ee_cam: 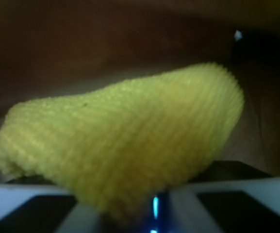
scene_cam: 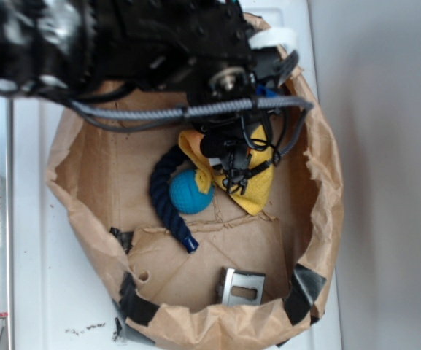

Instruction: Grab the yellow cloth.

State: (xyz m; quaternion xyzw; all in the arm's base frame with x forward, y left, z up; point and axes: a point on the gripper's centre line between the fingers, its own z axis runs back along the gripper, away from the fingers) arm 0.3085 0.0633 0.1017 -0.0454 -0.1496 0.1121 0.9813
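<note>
The yellow cloth (scene_cam: 257, 191) lies bunched inside the brown paper bag (scene_cam: 93, 182), right of the teal ball (scene_cam: 191, 192). My gripper (scene_cam: 236, 166) is down on the cloth's upper middle, its black fingers closed into the fabric. In the wrist view the yellow cloth (ee_cam: 125, 141) fills the frame as a ribbed fold, its lower end pinched between the two grey fingers (ee_cam: 188, 206) with my gripper (ee_cam: 135, 216) shut on it. The cloth's tag is hidden.
A dark navy rope (scene_cam: 168, 197) curves around the ball's left side. A small metal bracket (scene_cam: 241, 286) stands near the bag's front wall. Black tape patches (scene_cam: 301, 292) hold the bag's rim. A white surface (scene_cam: 31, 219) surrounds the bag.
</note>
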